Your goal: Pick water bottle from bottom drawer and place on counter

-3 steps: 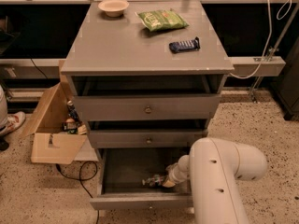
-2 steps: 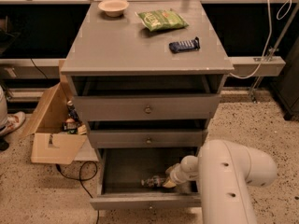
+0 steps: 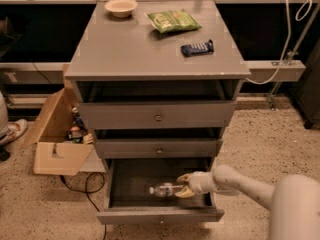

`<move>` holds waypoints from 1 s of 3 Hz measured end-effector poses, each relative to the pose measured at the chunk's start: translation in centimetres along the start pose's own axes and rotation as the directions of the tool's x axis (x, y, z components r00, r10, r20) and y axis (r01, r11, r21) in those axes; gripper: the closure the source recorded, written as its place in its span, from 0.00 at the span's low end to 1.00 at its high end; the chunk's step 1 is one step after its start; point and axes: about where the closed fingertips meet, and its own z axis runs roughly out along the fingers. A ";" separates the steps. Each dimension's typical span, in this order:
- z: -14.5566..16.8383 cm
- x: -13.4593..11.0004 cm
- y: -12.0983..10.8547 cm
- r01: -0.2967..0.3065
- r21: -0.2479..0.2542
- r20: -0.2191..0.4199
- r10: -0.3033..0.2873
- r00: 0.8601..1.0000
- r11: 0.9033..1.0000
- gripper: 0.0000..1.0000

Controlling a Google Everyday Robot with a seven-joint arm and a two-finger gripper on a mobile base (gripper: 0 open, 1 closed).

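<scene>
The water bottle, clear with a dark label band, lies on its side in the open bottom drawer, right of its middle. My gripper reaches into the drawer from the right. Its two pale fingers are spread apart, one above and one below the bottle's right end. The white arm runs off to the lower right. The grey counter tops the cabinet above.
On the counter are a small bowl, a green chip bag and a dark blue packet. The two upper drawers stand slightly out. An open cardboard box with small bottles and a black cable lie at the left.
The arm's thick elbow has swung right and down, uncovering the drawer's right side. The gripper has stayed at the bottle's right end inside the drawer.
</scene>
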 end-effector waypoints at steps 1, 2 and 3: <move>-7.2 -1.9 -0.5 0.034 0.088 0.067 -0.040 0.997 0.996 1.00; -7.9 -2.6 -0.7 0.042 0.098 0.075 -0.050 0.996 0.994 1.00; -11.0 -5.7 -1.6 0.075 0.142 0.103 -0.090 0.991 0.987 1.00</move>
